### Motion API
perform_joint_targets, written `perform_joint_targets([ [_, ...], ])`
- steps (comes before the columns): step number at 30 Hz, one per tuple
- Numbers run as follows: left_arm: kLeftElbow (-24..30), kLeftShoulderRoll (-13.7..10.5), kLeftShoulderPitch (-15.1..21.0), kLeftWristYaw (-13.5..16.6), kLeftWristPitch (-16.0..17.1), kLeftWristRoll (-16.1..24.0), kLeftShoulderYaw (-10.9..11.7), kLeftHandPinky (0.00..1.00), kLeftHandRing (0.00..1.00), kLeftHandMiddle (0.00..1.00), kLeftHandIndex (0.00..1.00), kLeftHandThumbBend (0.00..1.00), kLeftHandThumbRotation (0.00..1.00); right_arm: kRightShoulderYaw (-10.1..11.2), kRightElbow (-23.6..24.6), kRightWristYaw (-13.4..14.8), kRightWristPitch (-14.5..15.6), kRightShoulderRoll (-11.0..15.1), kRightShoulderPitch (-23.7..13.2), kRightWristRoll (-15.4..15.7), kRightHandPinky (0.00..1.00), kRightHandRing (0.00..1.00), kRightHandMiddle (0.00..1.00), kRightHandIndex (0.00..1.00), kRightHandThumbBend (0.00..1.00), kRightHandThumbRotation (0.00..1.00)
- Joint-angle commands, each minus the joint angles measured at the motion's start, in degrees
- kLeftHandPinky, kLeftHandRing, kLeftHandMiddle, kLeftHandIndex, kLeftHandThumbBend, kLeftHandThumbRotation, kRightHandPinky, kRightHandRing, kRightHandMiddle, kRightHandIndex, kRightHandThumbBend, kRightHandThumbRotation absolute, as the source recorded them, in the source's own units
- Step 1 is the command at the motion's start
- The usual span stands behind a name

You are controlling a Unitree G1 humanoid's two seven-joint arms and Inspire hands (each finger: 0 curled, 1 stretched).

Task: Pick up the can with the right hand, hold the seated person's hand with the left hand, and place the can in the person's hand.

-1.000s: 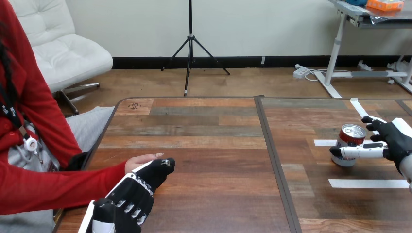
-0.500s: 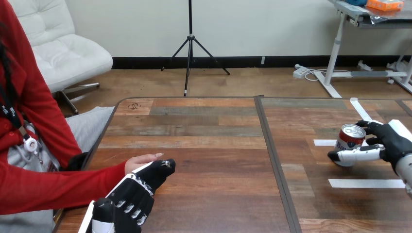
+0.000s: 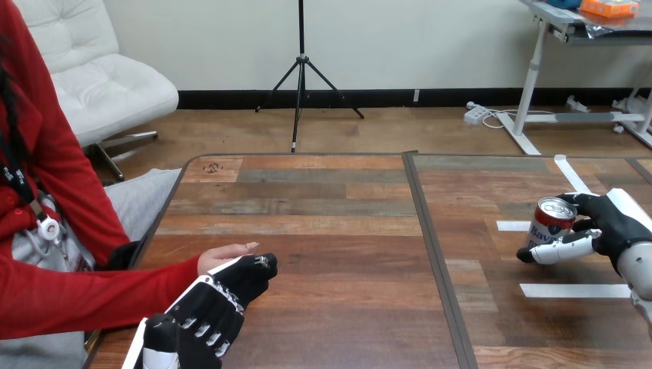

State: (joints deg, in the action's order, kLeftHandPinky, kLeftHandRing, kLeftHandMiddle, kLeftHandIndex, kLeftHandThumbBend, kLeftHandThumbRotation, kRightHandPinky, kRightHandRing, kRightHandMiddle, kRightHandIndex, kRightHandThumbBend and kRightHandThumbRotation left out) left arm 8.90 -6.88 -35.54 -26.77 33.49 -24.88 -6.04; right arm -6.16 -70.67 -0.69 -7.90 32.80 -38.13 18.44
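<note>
Table (image 3: 330, 223): wooden, with a dark seam (image 3: 433, 254) running front to back. All positions below are given from that seam.

Person's red-sleeved forearm (image 3: 92, 296): well left of the seam, held over the near left corner. The person's hand (image 3: 223, 255) is held above the table, reaching toward the seam.

Left hand (image 3: 207, 304): left of the seam, back up. It lies over the near side of the person's hand and touches it. Whether it has a grasp there cannot be told.

Right hand (image 3: 611, 223): well right of the seam. Its fingers (image 3: 578, 200) and thumb are curled round the can (image 3: 547, 223), at the far side and the front, not yet clasping it.

Can: red and white with a silver top, well right of the seam. It stands upright.

White tape strips (image 3: 575, 290): right of the seam, one nearer than the can and others beside and beyond it.

Step, as judged: the pick-up with the right hand. The grasp is not yet made, and the carry has not begun.

Next move, as judged: close the hand on the can, raise it clear and take it across the seam. It must be kept from slipping, then set into the person's hand.

Hidden or unclear:
- The person's palm is covered by the left hand.
- The can's base is behind the thumb.
- The right forearm is cut off at the view's edge.
</note>
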Motion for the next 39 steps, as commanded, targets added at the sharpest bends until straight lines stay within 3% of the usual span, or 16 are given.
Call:
perform_joint_targets([
  [1, 1.73, 1.11, 3.71, -0.35, 0.36, -0.83, 0.48, 0.89, 0.84, 0.8, 0.71, 0.78, 1.0, -0.45, -0.24, 1.89, 0.21, -1.03, -5.84, 0.63, 0.74, 0.83, 0.85, 0.84, 0.98, 0.09],
  [18, 1.31, 0.98, 4.09, -0.46, 0.81, -0.41, 0.84, 0.9, 0.85, 0.8, 0.71, 0.79, 1.0, -0.79, -0.65, 2.12, 0.57, -1.48, -6.22, 0.94, 0.76, 0.85, 0.87, 0.85, 0.98, 0.14],
  [39, 0.76, 1.16, 4.64, -1.19, 1.22, -1.09, 1.04, 0.87, 0.83, 0.79, 0.69, 0.78, 1.0, -0.46, -1.04, 4.31, -0.58, -2.08, -6.03, 0.72, 0.68, 0.77, 0.8, 0.8, 0.92, 0.11],
])
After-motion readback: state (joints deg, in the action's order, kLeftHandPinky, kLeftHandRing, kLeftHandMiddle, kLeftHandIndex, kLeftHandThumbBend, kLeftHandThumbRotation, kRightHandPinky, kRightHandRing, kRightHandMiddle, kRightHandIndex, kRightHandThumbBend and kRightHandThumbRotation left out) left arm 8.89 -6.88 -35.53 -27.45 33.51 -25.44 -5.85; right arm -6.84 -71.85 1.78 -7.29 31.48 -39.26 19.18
